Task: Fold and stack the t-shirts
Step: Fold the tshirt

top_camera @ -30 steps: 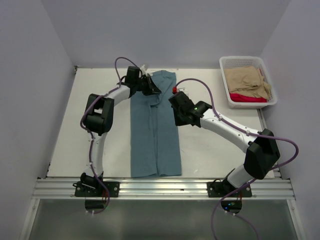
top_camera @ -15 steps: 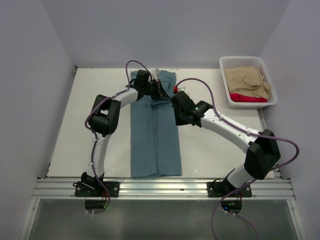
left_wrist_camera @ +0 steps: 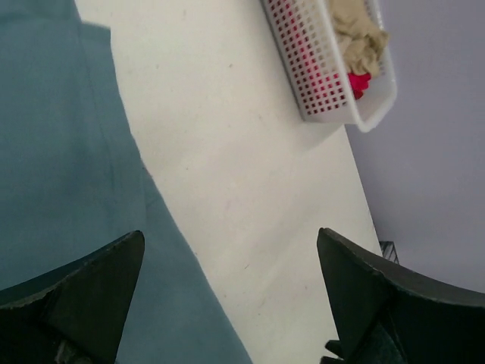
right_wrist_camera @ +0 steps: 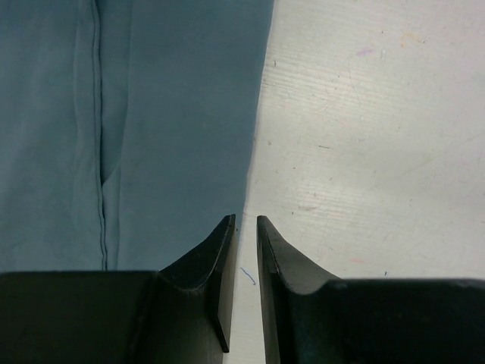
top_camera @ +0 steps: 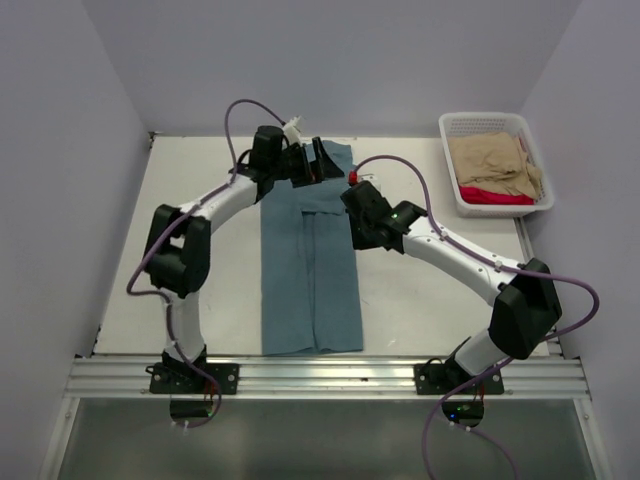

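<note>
Left gripper spread wide, holding nothing; right gripper barely parted at the cloth's edge (nothing pinched). Beneath them the teal t-shirt lies flat as a long strip, probably awaiting its crosswise fold.

Teal t-shirt: from above we lose part of its far end under the left hand.
Red t-shirt: we see only a strip beneath the tan t-shirt.
Basket: cut off by the left wrist view's top edge.
</note>
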`<state>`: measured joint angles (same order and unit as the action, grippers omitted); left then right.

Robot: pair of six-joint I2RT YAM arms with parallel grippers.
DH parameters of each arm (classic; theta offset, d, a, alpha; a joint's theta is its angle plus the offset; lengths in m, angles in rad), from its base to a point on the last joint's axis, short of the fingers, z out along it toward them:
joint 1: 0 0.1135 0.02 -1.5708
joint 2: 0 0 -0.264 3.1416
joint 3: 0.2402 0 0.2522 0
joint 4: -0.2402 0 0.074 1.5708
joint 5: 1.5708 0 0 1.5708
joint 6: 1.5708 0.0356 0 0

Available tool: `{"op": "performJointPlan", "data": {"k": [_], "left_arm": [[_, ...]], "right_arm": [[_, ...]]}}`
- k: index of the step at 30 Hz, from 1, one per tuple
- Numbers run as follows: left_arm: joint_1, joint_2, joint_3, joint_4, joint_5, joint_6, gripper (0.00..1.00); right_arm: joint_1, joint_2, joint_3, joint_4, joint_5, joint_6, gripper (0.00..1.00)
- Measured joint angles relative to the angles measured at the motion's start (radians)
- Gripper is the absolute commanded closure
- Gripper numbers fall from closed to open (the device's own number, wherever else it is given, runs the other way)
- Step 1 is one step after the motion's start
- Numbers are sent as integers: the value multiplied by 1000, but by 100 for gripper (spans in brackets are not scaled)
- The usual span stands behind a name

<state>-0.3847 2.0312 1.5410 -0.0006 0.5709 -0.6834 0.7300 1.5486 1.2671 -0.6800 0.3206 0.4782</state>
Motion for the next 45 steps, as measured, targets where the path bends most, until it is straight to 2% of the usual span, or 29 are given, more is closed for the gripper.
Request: {"op": "performJointPlan", "data": {"k": [4, 7, 9, 10, 12, 13, 17, 22, 26, 33, 45], "left_arm": [[0, -230, -149, 14, -107, 38, 0], [0, -412, -341, -19, -229, 68, 0], [0, -499, -474, -61, -299, 78, 0], [-2, -537, -547, -85, -332, 80, 0], [-9, -617, -679, -157, -382, 79, 0], [-20, -666, -747, -197, -407, 79, 0], [-77, -919, -945, -325, -423, 69, 0], [-92, -1226, -1062, -406, -376, 13, 0], [-96, -1355, -1138, -448, -304, -42, 0], [-108, -1366, -1255, -563, -190, -92, 0], [-119, -1378, -1277, -649, -83, -113, 2]], "right_arm": [[0, -1, -4, 3, 2, 0, 85], [-2, -12, -35, 14, 0, 3, 85], [-4, -23, -73, 23, -9, 12, 71], [-4, -32, -103, 38, -25, 20, 59], [-5, -53, -175, 68, -62, 35, 48], [-5, -65, -211, 86, -85, 41, 38], [-6, -125, -385, 162, -210, 88, 27], [-2, -214, -578, 275, -362, 161, 27], [10, -263, -676, 328, -427, 219, 31], [43, -310, -751, 420, -500, 310, 34], [70, -309, -785, 486, -534, 391, 44]]}}
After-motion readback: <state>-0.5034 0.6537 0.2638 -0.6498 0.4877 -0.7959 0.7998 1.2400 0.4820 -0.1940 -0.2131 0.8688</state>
